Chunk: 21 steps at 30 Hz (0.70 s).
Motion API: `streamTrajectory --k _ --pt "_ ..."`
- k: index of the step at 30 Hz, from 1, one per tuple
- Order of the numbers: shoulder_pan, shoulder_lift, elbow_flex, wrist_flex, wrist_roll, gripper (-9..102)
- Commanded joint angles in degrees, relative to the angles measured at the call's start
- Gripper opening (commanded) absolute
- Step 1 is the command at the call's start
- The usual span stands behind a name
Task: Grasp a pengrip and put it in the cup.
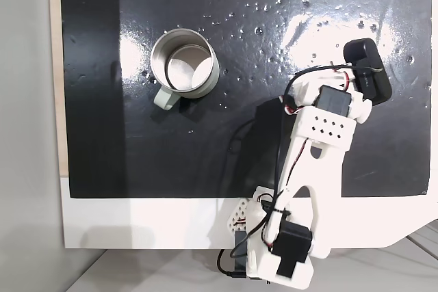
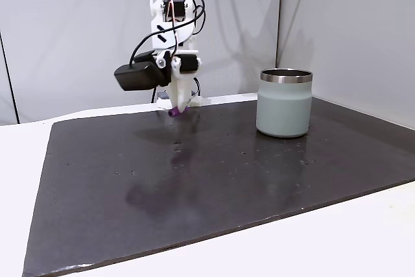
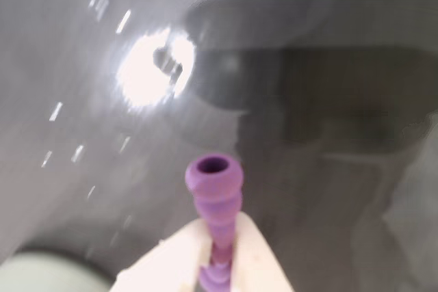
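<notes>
in the wrist view the gripper (image 3: 217, 264) has its pale jaws drawn together on the pengrip (image 3: 214, 189), clamping the lower ribs so that the open tube end projects ahead of the fingertips; this hold leaves the free end clear, which suits a drop into an open vessel. the dark mat (image 3: 82, 189) lies beyond the tip, blurred, with a bright glare spot to the upper left of the jaws. in the fixed view from the side, the gripper (image 2: 179, 109) hangs above the mat (image 2: 194, 173) with the purple pengrip (image 2: 174, 113) at its tip, apparently off the surface, though a slight contact cannot be ruled out. the cup (image 2: 284, 104) stands upright well to the right of the jaws in this view, mouth open, apart from the arm. in the fixed view from above, the cup (image 1: 213, 76) sits well to the left of the arm, handle toward the lower left. nothing stands between jaws and cup; judged from this, the rim height is the only obstacle, so the carry should clear it before release.
</notes>
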Motion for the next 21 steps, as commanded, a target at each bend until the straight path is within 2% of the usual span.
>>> streamTrajectory --k 1,7,11,21 --pt "-6.9 9.1 -2.2 4.5 5.9 0" --pt "-22.0 18.4 -4.3 10.8 16.8 0" --pt "-29.6 17.8 -10.0 13.8 24.4 0" --pt "-34.5 9.1 -22.7 10.5 36.1 0"
